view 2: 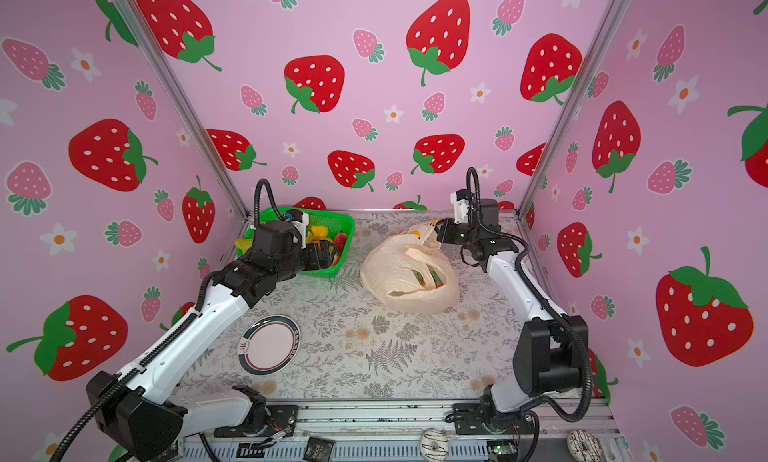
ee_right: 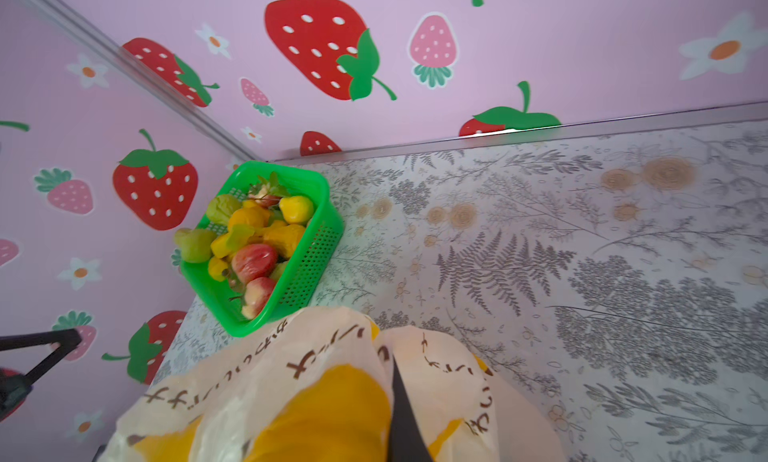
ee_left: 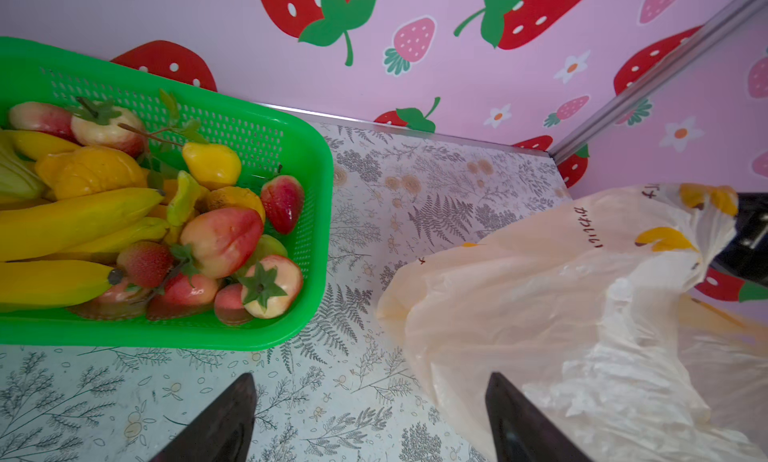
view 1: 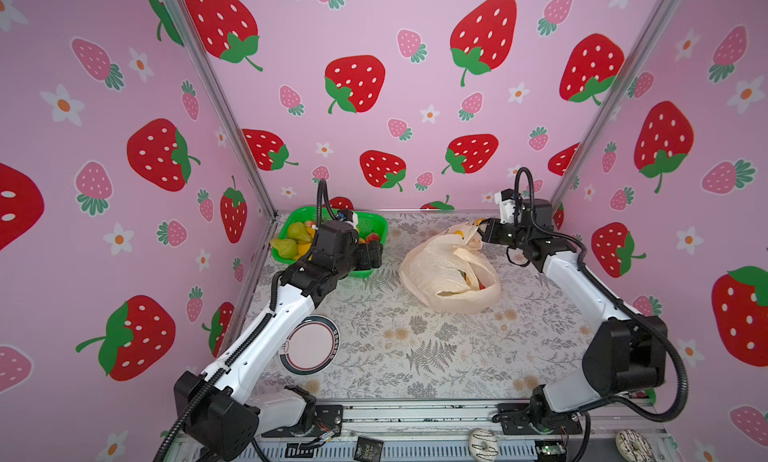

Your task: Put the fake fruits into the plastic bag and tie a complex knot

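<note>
Here, the right gripper [view 1: 482, 230] is clamped on the upper rim of the plastic bag [view 1: 440, 272]. It holds that edge up near the back right of the floral table [view 1: 415, 356] while the bag's body slumps on the surface. In the right wrist view, one dark finger [ee_right: 403, 422] presses into the banana-printed film.

The bag's mouth gapes toward the front. Most of the fake fruits [ee_left: 220, 239], among them bananas, strawberries, apples and pears, are heaped in a green basket [ee_left: 166, 331] at the back left corner. A few more, green and orange-red, show inside the bag.

The left gripper [ee_left: 370, 418] hangs above the table between basket and bag, jaws spread wide with nothing between them. It is close to the basket's near corner. A round plate [view 1: 311, 343] lies at front left, partly hidden by the left arm.
</note>
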Controlling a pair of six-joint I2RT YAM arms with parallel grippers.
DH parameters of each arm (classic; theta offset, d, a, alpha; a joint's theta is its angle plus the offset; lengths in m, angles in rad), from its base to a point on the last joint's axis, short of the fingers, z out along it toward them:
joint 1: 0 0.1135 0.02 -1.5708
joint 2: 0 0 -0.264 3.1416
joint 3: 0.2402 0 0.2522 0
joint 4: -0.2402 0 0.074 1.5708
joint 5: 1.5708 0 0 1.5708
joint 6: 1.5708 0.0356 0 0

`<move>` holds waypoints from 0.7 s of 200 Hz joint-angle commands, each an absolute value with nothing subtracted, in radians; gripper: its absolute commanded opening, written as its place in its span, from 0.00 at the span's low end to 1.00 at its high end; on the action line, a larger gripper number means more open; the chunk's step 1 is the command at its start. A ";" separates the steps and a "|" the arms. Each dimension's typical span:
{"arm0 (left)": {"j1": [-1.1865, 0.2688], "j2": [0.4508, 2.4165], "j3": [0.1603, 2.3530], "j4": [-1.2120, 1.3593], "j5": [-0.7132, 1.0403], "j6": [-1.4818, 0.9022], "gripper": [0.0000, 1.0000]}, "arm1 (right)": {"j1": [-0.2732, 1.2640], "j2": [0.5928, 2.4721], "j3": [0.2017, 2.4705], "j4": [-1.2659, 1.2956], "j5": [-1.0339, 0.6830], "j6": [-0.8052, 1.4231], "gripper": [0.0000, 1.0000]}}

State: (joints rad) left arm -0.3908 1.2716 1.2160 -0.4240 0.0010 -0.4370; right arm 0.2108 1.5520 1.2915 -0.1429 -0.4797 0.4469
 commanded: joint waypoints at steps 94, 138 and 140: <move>-0.139 1.716 1.383 -0.370 0.079 -0.482 0.90 | 0.166 1.429 1.209 -0.114 -0.407 0.476 0.06; -0.093 1.804 1.461 -0.352 0.106 -0.445 0.86 | 0.166 1.431 1.195 -0.107 -0.425 0.476 0.07; -0.092 1.808 1.468 -0.357 0.104 -0.441 0.85 | 0.166 1.432 1.194 -0.106 -0.425 0.477 0.07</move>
